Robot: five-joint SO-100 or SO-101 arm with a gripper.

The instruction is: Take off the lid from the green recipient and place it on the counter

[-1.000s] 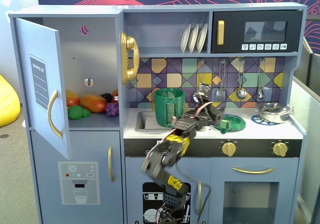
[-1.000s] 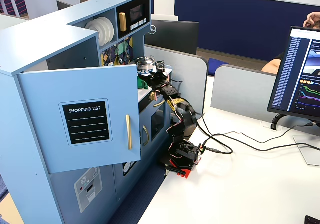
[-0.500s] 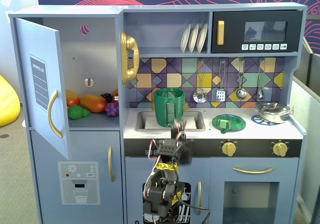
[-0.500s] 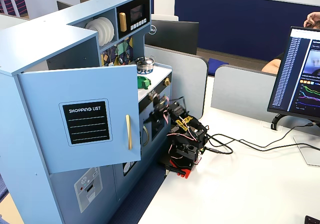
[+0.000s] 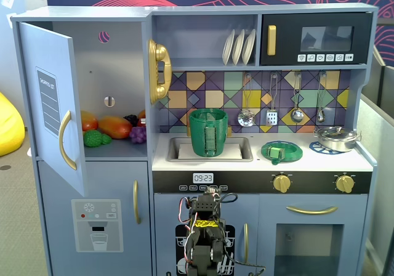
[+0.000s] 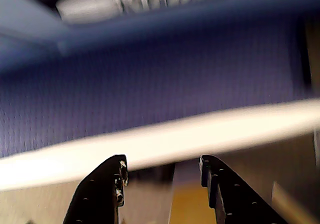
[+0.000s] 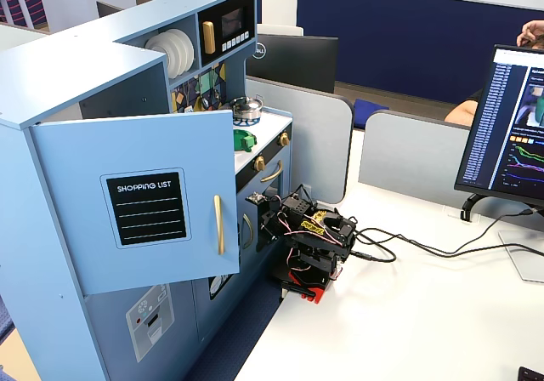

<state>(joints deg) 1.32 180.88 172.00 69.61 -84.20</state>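
The green recipient (image 5: 208,132) stands upright in the sink cut-out of the white counter (image 5: 255,159), open-topped, with its ribbed strap handle facing forward. The lid (image 5: 281,151), a flat green disc with a square knob, lies on the counter to the right of the sink; it also shows in the other fixed view (image 7: 245,139). My arm (image 5: 206,227) is folded low in front of the kitchen's lower cabinet, well below the counter. In the wrist view my gripper (image 6: 162,161) is open and empty, facing a blurred blue panel and a white edge.
A steel pan (image 5: 336,138) sits on the right burner. The fridge door (image 5: 52,103) stands open at the left, with toy fruit (image 5: 114,128) inside. White plates (image 5: 239,46) stand on the upper shelf. Utensils (image 5: 271,100) hang on the back wall. A monitor (image 7: 510,126) stands on the desk.
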